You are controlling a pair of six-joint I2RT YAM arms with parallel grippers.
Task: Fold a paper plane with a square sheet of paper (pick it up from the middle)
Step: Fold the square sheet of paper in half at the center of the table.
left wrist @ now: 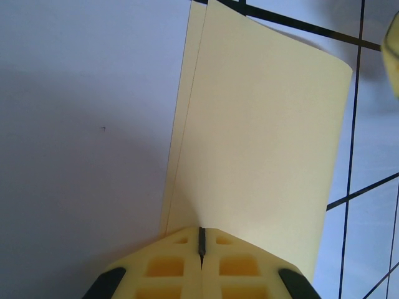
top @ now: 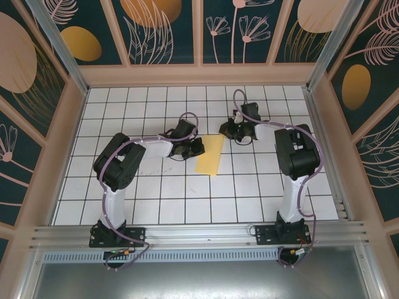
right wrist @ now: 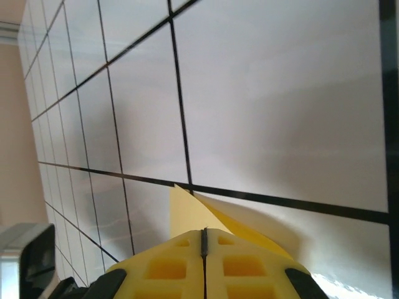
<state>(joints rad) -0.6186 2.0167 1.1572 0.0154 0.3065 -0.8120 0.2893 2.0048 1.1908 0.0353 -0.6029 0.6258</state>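
Closest to the lens, left wrist view: yellow fingers [left wrist: 168, 268] of left gripper [left wrist: 201, 233], pressed together and clamped on the near edge of the square sheet of paper [left wrist: 262, 143]. Folded into two layers, top layer slightly bowed, resting on the white gridded desk [left wrist: 81, 124]. Right wrist view: right gripper [right wrist: 204, 233] closed too, pinching a lifted corner of the same sheet. From above: pale-yellow rectangle at mid-desk, between both grippers, touching each.
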